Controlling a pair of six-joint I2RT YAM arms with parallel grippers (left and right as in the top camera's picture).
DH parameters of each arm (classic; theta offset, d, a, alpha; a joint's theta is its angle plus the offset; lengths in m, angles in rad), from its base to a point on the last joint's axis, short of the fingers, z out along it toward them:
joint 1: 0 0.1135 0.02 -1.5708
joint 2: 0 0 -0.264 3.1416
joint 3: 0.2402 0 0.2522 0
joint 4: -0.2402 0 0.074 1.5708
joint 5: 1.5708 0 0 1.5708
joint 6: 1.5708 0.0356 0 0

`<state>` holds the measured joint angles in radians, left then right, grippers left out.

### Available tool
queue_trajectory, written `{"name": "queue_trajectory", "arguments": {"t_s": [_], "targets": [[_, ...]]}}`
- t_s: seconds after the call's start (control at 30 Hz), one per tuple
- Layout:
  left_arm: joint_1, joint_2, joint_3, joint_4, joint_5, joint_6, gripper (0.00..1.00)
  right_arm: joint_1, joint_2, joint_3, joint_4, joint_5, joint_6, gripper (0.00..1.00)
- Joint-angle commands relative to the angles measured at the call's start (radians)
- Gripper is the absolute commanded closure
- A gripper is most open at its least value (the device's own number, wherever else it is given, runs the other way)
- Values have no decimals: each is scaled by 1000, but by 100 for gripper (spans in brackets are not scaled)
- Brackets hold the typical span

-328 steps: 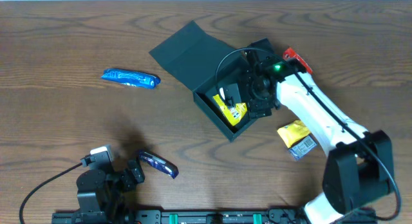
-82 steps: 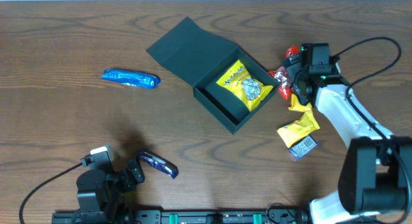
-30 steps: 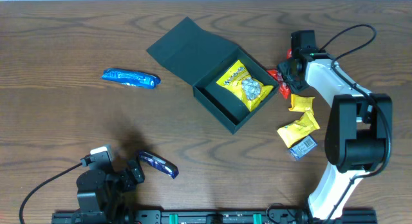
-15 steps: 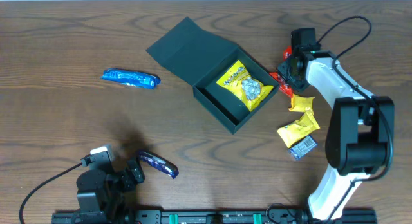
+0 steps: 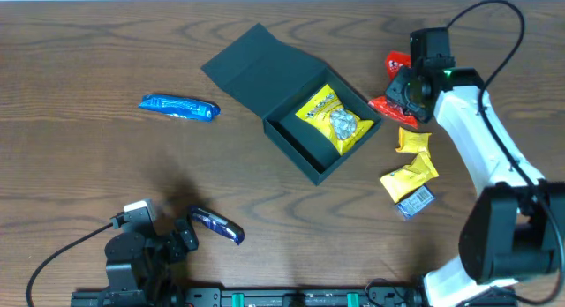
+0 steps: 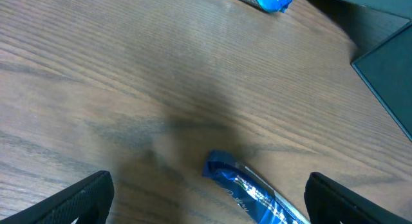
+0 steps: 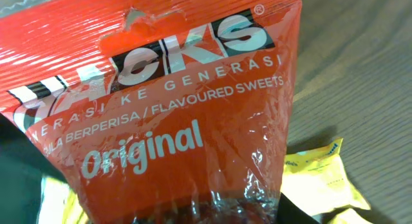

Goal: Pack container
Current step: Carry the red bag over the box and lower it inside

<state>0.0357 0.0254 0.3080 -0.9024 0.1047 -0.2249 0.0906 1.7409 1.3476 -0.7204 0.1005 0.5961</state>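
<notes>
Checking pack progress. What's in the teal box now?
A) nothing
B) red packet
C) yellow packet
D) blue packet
C: the overhead view shows a yellow packet lying inside the open container, while the red packet is outside it.

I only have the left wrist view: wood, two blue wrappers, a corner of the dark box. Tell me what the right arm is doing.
Observer: The right gripper has its jaws on a red sweets packet, just right of the container.
Operator: Give me the box contents.
Observer: The lid is open, and one yellow snack packet lies inside.
Operator: List what lies loose near that arm.
Observer: On the wood beside it are a small yellow packet, a larger yellow packet and a bluish packet.
</notes>
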Motion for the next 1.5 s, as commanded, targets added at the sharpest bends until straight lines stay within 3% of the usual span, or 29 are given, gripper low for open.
{"name": "queue_trajectory", "arguments": {"t_s": [0.0,0.23,0.33,0.57,0.77,0.93,1.33,1.47], "targets": [[3,-2,-15,-62,-3,8,5,41,-57,20,-7,-49,-173,62],[3,-2,-15,-62,-3,8,5,187,-88,20,-58,-49,-420,65],[3,-2,-15,-62,-3,8,5,321,-88,20,-77,-48,-529,68],[3,-2,-15,-62,-3,8,5,448,-87,20,-135,-31,-655,66],[3,-2,-15,-62,-3,8,5,453,-86,19,-144,-7,-667,65],[3,-2,-15,-62,-3,8,5,453,-66,19,-152,-8,-684,57],[3,-2,-15,-62,-3,8,5,453,71,19,-64,-62,-679,65],[3,-2,-15,-62,-3,8,5,453,112,19,-31,-68,-679,60]]}}
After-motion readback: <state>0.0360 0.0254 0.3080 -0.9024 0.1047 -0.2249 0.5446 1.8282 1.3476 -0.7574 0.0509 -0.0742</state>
